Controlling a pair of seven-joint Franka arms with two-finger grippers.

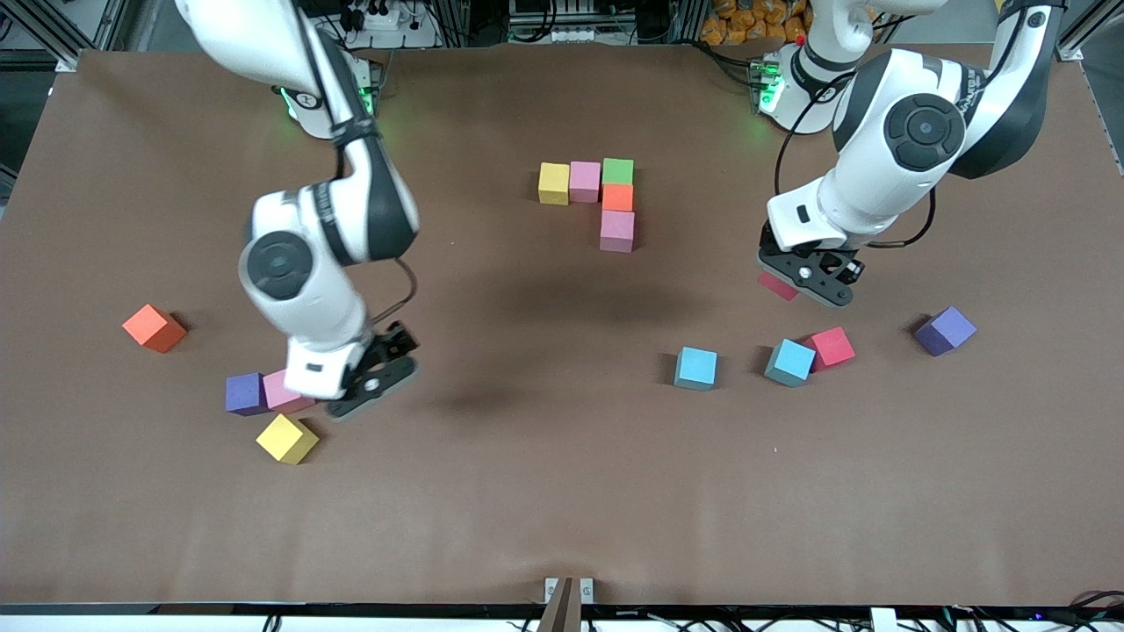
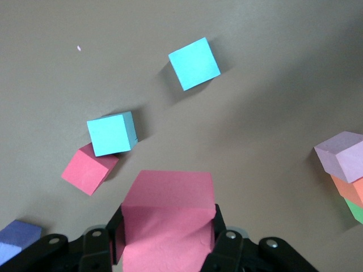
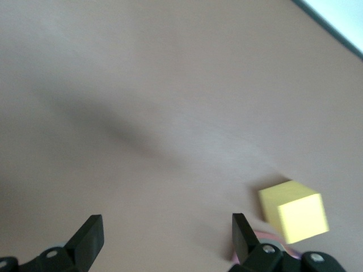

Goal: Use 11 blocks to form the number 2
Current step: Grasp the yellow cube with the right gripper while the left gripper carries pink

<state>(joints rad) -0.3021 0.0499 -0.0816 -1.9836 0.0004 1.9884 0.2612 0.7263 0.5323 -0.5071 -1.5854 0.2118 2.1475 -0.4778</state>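
Blocks [image 1: 617, 197]: L-shape, long leg toward camera. Left hand [image 2: 170, 241] grips red block [image 2: 168, 215]; right hand [image 3: 164, 238] open.

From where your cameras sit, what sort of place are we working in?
Probably a robotics lab bench. A brown table cover carries loose foam cubes, aluminium framing and cables run along the edge by the arm bases, and the left gripper holds a crimson cube.

L gripper [image 2: 168, 249] w/ pink block [image 2: 168, 218]
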